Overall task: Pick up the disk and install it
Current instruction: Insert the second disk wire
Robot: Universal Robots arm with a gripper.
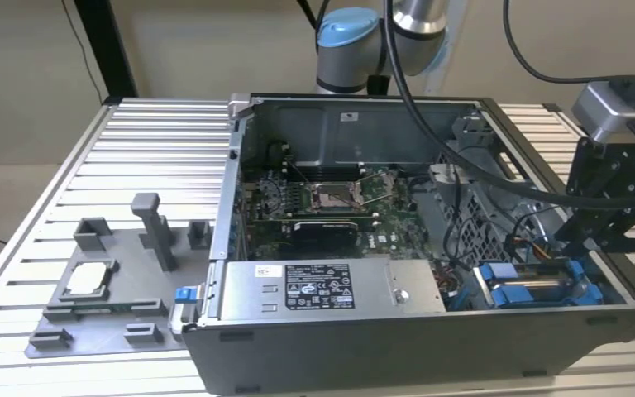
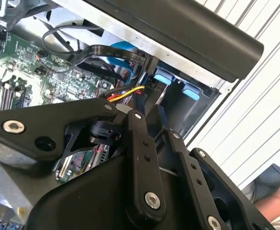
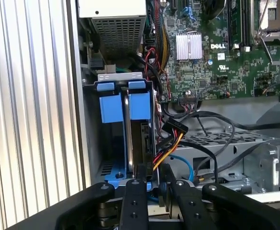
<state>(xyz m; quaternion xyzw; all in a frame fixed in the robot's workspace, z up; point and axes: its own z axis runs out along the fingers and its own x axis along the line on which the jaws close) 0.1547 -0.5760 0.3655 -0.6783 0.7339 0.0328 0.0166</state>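
Table: slotted aluminium table, carrying everything else.
Case: dark grey open metal computer case, laid on its side with the interior exposed.
Fixture: grey plastic fixture plate, set just beside the case on the exterior view's left; a small square silver chip is seated in it.
Board: green motherboard, seen mid-case.
Supply: large grey metal box with black-and-white label, mounted along the near wall of the case.
Gripper: black linkage gripper, lowered into the case corner at the exterior view's right, directly at the drive bay. Whether it is clamped or released cannot be told; the contact zone is hidden by its own links.
Disk: flat silver-grey hard drive in a blue plastic frame, standing on edge inside the bay, blue tabs up, next to a second blue frame. It appears largely inserted; full seating is not confirmed.
Cables: yellow, red and black wire bundle, lying just beside the disk.
Risk 1: the wire bundle could be snagged or pinched, because it is crowded against the disk and gripper.
Risk 2: the disk could be jammed or left proud if pushed tilted, because the bay is tight.
Risk 3: the tabs could be bent if the frame is caught by the gripper.
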